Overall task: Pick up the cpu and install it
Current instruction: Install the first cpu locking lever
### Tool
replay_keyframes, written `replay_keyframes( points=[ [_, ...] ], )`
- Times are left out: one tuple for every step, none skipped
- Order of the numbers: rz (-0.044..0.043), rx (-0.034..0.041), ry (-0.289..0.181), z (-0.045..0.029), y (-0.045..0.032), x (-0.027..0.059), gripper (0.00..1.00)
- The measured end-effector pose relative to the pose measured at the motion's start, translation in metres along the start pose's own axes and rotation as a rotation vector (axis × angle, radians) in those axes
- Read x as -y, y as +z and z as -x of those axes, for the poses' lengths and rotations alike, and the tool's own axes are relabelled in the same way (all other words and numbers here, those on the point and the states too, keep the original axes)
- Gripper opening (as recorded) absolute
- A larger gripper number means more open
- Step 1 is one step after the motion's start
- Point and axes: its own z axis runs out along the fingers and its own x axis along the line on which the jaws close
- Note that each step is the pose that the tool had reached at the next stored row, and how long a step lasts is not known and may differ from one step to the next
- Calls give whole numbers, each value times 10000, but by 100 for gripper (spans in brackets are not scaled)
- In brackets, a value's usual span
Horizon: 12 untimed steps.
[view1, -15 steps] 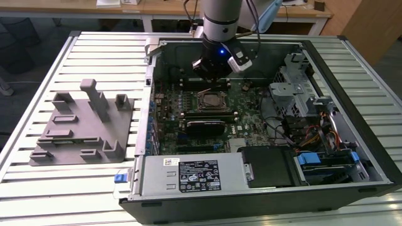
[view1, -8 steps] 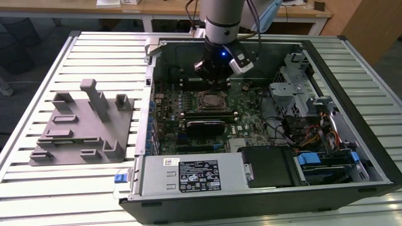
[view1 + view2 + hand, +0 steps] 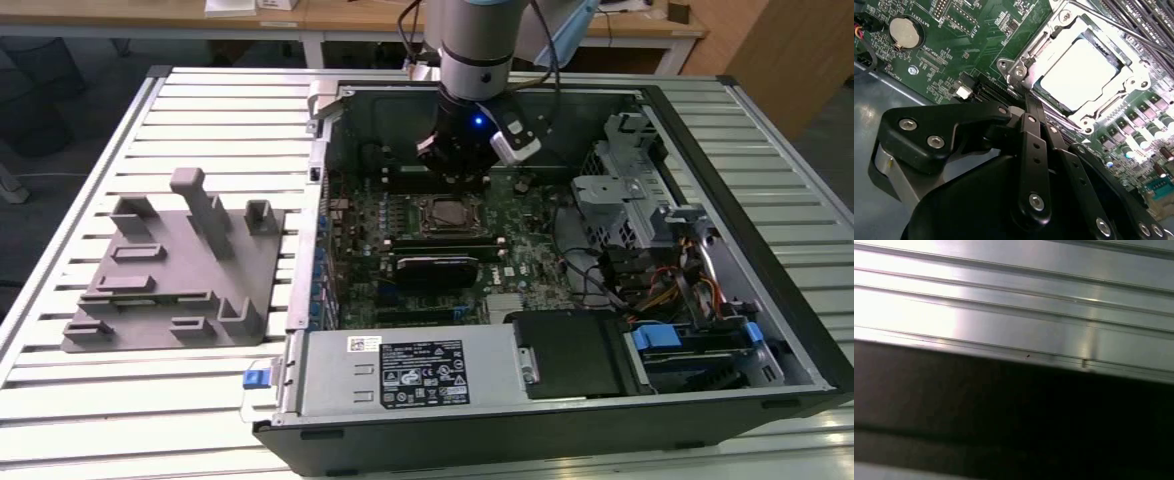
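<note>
Ribbed aluminium slats make up the work table (image 3: 200, 100), and on it an open computer case (image 3: 747, 300) lies on its side with the green motherboard (image 3: 534, 250) facing up. Toward the exterior view's left, a grey plastic fixture (image 3: 174, 270) with blocky posts and shallow pockets sits on the slats, well apart from the arm.

I have the gripper (image 3: 1034, 107) hanging over the far part of the board, just beyond the socket (image 3: 447, 213). In the second wrist view its matte black linkages fold inward and the two fingers (image 3: 1030, 112) meet at the tip, so I read the jaws as together with nothing between them.

The cpu (image 3: 1079, 75) lies flat inside the socket's bright metal frame (image 3: 1021, 70), its pale silver top smooth and glaring under the light. The retaining lever (image 3: 1114, 25) is a thin steel rod running past the frame.

My judgement is that the chip is already seated and the placing step is done or nearly so. Whether the frame is clamped down I cannot tell. Any further move near here calls for care: the socket sits among small upright components.
</note>
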Motion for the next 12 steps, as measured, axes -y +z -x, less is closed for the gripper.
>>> replay_keyframes(
  points=[
    [-1, -1, 0, 2, 3, 1, 11],
    [-1, 0, 1, 2, 3, 1, 11],
    [-2, -1, 2, 2, 3, 1, 11],
    [-2, 0, 1, 2, 3, 1, 11],
    [-3, -1, 1, 3, -1, 0, 11],
    [0, 0, 0, 3, -8, 0, 11],
    [-1, 0, 0, 3, -18, -1, 11],
    [-3, 0, 0, 3, -27, -1, 11],
    [-9, 0, -1, 4, -31, -1, 11],
    [-24, 0, 0, 5, -30, -2, 11],
    [-72, -8, -1, 7, -31, -1, 11],
    [-157, -19, -1, 10, -29, 0, 11]
  ],
)
